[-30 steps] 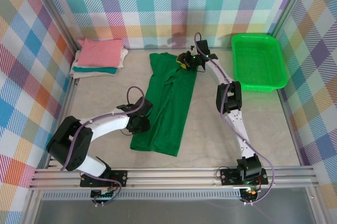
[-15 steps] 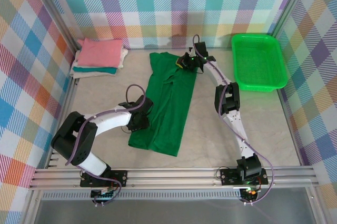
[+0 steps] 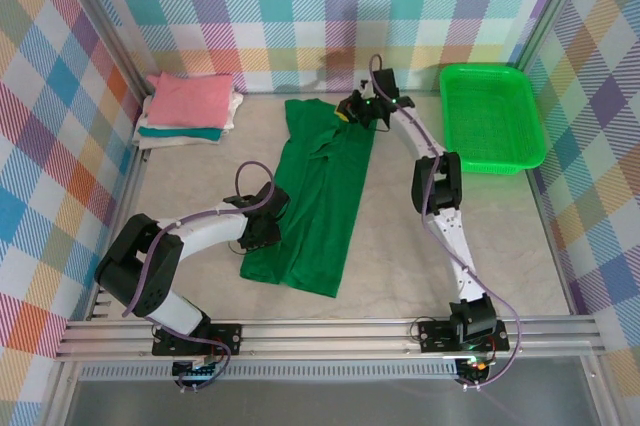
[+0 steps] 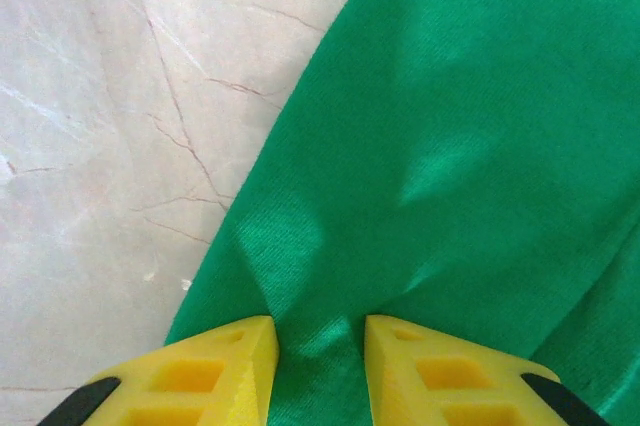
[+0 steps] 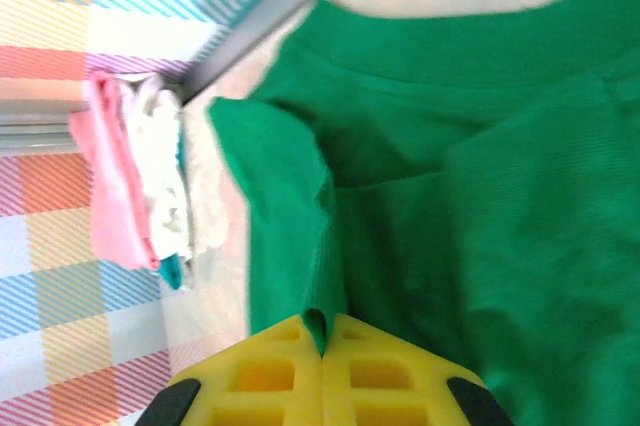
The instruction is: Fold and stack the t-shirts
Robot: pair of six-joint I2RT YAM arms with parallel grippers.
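Folded shirts sit far left. The left gripper, fingers narrowly parted, is over the near hem of the dark green t-shirt mid-table; the right gripper, closed tight, nips its far end. Green basket right; marble tabletop, plaid walls.

A pale marbled tabletop is enclosed by pastel plaid walls — framed by aluminium rails — and evenly lit.

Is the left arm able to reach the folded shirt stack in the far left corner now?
Probably yes: bare table lies between the left gripper and the folded shirt stack. The gripper is not shut on the green t-shirt, so it has nothing to release first.
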